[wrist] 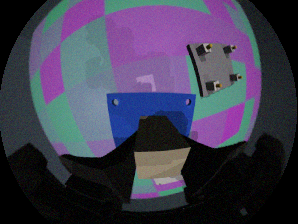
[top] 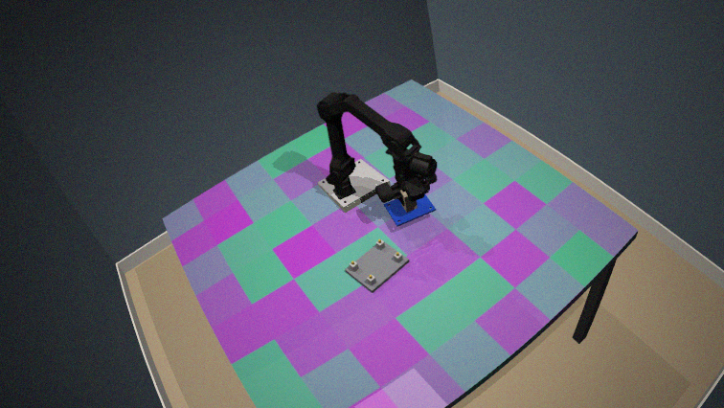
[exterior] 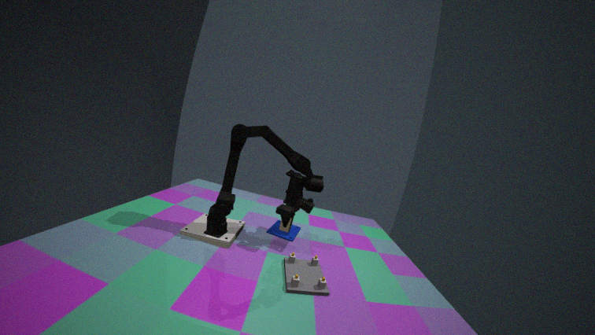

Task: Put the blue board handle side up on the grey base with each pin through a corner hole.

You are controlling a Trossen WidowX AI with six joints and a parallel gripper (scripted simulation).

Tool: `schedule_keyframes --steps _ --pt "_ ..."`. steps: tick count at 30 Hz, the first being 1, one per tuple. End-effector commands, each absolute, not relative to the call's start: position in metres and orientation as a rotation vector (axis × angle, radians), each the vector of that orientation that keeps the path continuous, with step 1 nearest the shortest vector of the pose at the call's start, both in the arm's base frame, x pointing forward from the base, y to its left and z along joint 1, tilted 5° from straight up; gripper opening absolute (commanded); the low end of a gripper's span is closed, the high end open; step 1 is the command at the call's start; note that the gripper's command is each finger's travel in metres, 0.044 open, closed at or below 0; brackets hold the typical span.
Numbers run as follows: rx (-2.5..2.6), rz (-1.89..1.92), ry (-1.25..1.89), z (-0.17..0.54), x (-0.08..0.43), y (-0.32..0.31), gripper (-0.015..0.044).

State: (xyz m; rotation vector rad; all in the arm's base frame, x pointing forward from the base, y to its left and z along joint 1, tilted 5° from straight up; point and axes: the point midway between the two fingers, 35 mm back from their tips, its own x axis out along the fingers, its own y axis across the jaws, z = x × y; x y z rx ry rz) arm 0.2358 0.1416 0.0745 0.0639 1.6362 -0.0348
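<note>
The blue board (top: 421,210) (exterior: 292,233) (wrist: 125,114) is handle side up, raised a little above the table, with its shadow beneath it. It looks about level. Its square handle (top: 409,204) (exterior: 284,226) (wrist: 161,165) is beige on its lit sides. My gripper (top: 406,198) (exterior: 286,222) (wrist: 154,132) is shut on the handle from above. Two corner holes show in the wrist view; the fingers and handle hide the others there. The grey base (top: 376,263) (exterior: 304,271) (wrist: 215,66) lies on the table beside the board, its four posts upright with gold pins and nothing on them.
The arm's white mounting plate (top: 359,174) (exterior: 194,230) is close to the board, on the side away from the grey base. The patterned table top (top: 456,299) (exterior: 137,274) extends around them. A black table leg (top: 595,304) stands below the table's edge.
</note>
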Motion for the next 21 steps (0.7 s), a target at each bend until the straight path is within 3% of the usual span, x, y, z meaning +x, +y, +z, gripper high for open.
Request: schedule_keyframes --steps 1,21 --pt "0.068 -0.025 1.625 0.088 0.238 0.143 0.0" --pt "0.052 -0.016 1.622 0.116 0.247 0.132 0.0"
